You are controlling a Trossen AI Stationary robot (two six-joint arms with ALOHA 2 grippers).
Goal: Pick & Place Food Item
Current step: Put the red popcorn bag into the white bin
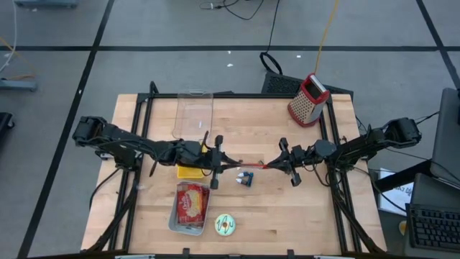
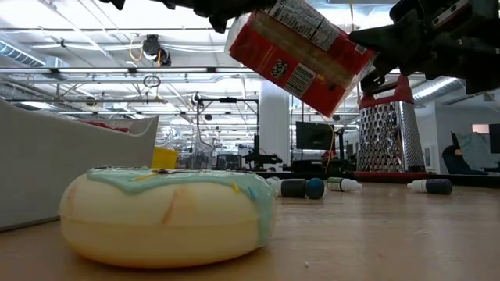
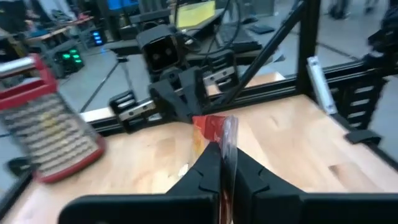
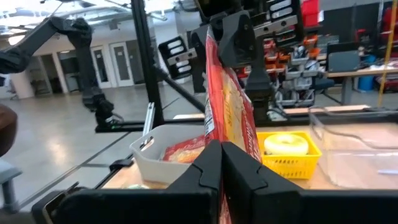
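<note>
So both arms are out over the middle of the table right now and both have a pinch on the same thing: a red snack packet (image 2: pixel 301 51) held up in the air between them. The left gripper (image 3: pixel 222 163) is clamped shut on one edge of it, and the right gripper (image 4: pixel 221 163) is closed tight on the opposite edge. Looks like a handover caught midway, or a two-arm carry, can't say which

So the pick is done, the place isn't. The packet is off the wood, hanging above the marker pens (image 1: pixel 246 178) lying mid-table. Where it's meant to land is my guess: there's a grey tray (image 1: pixel 175 223) near the front left that already has a similar red packet in it, a small yellow basket (image 1: pixel 189 171) just beyond that, and a clear bin (image 1: pixel 195 115) at the far side

The frosted donut (image 1: pixel 225 226) sits untouched beside the tray, and the box grater (image 1: pixel 308 100) is far right, out of the way
</note>
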